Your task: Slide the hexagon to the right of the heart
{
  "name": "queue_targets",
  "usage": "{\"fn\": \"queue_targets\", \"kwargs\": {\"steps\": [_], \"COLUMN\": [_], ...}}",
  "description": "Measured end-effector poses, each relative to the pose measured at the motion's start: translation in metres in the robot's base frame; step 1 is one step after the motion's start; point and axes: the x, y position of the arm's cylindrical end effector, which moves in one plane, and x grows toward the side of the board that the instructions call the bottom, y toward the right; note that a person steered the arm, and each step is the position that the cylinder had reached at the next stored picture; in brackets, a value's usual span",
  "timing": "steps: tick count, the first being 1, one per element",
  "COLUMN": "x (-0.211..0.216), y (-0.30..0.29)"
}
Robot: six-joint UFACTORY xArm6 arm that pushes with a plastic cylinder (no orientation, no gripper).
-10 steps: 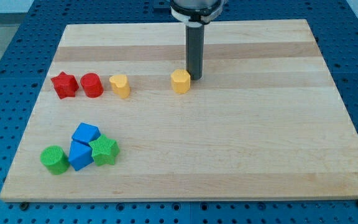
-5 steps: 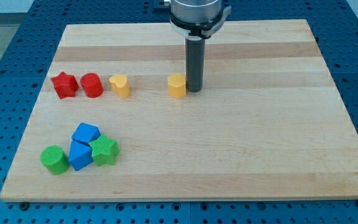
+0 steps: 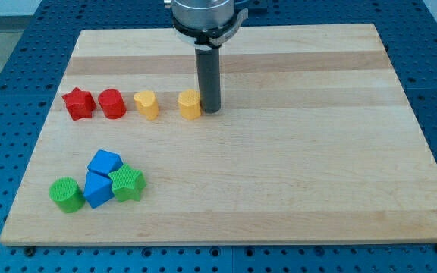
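The yellow hexagon (image 3: 190,105) lies on the wooden board, to the right of the yellow heart (image 3: 146,105) with a gap between them. My tip (image 3: 209,111) stands right against the hexagon's right side. The dark rod rises from there to the view's top.
A red star (image 3: 77,104) and a red cylinder (image 3: 112,103) lie left of the heart in the same row. At the lower left sit a green cylinder (image 3: 67,195), two blue blocks (image 3: 103,162) (image 3: 96,189) and a green star (image 3: 127,183). The board (image 3: 317,167) rests on a blue pegboard.
My tip has moved left along the row, pushing the yellow hexagon left toward the heart. The other blocks have not moved.
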Motion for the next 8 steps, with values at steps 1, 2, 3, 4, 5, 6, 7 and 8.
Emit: {"fn": "queue_targets", "kwargs": {"steps": [1, 2, 3, 4, 5, 6, 7, 8], "x": [0.000, 0.000, 0.000, 0.003, 0.003, 0.003, 0.005, 0.010], "y": [0.000, 0.000, -0.003, -0.005, -0.005, -0.006, -0.010, -0.011]}}
